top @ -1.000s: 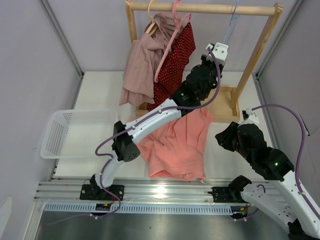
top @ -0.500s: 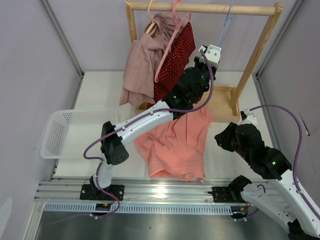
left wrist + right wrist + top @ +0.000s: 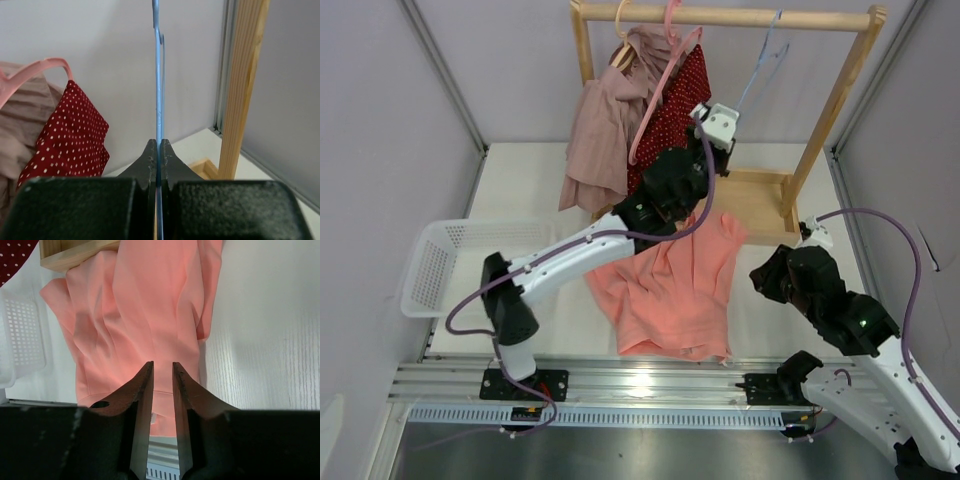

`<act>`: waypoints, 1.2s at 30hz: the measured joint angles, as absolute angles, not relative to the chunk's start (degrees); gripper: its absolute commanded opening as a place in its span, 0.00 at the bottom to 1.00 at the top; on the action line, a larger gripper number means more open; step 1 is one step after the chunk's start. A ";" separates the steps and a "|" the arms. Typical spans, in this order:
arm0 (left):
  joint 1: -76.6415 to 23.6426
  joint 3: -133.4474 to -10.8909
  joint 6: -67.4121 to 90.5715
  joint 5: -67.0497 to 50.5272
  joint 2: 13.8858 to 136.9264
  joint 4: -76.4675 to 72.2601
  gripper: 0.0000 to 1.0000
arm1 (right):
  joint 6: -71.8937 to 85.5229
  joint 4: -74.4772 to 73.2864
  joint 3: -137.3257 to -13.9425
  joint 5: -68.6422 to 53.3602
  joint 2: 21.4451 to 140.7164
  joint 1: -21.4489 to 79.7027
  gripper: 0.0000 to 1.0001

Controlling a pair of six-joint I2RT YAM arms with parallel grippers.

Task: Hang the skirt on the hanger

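Left jaws: pressed together on the lower part of the hanger (image 3: 760, 58) (image 3: 157, 100), raised high over the far edge of the surface (image 3: 520, 185).
Hanger: thin and light blue, tilted, with the hook up at the top rail of the rack (image 3: 740, 17) and the lower end pinched between the left jaws; edge-on and upright in the left wrist view.
Skirt (image 3: 670, 290) (image 3: 150, 315): salmon pink and pleated, lying spread on the surface from its middle toward the near edge, the far end touching the rack's wooden base; apart from both pairs of jaws.
Right jaws: slightly apart with nothing between them, hovering above the surface just beside the skirt's right edge, tips pointing toward the fabric.
Rack: pale wood, standing at the far edge of the surface, right post (image 3: 245, 85) just beyond the hanger.
Dotted garment (image 3: 670, 120) (image 3: 70, 130): dark red, hanging on the pink hanger (image 3: 665, 85) (image 3: 35, 72), left of the blue one.
Mauve garment (image 3: 605, 120) (image 3: 20, 115): hanging at the rack's left end, touching the dotted one.
Basket (image 3: 450, 260) (image 3: 20, 325): white plastic, at the left edge of the surface, near the skirt.
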State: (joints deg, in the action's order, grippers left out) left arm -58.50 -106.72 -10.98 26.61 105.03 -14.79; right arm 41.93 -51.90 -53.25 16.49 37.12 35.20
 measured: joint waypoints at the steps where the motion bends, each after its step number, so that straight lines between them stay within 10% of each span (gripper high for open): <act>1: -58.59 -104.51 -10.92 26.24 103.39 -14.90 0.00 | 41.91 -51.90 -53.25 16.53 37.36 35.11 0.27; 19: -61.84 -63.51 4.03 17.69 58.70 5.23 0.00 | 44.27 -52.49 -47.48 13.19 42.92 38.87 0.25; 30: -61.98 -61.25 17.65 10.72 42.11 37.23 0.00 | 56.95 -49.84 -37.41 14.09 52.14 59.81 0.64; 36: -61.98 -61.28 21.63 8.73 39.44 47.33 0.00 | 59.66 -45.54 -33.85 13.87 56.90 61.52 0.35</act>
State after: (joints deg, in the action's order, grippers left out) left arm -61.98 -61.28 21.63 8.73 39.44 47.33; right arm 59.66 -45.54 -33.85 13.87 56.90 61.52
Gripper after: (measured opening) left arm 0.014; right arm 0.463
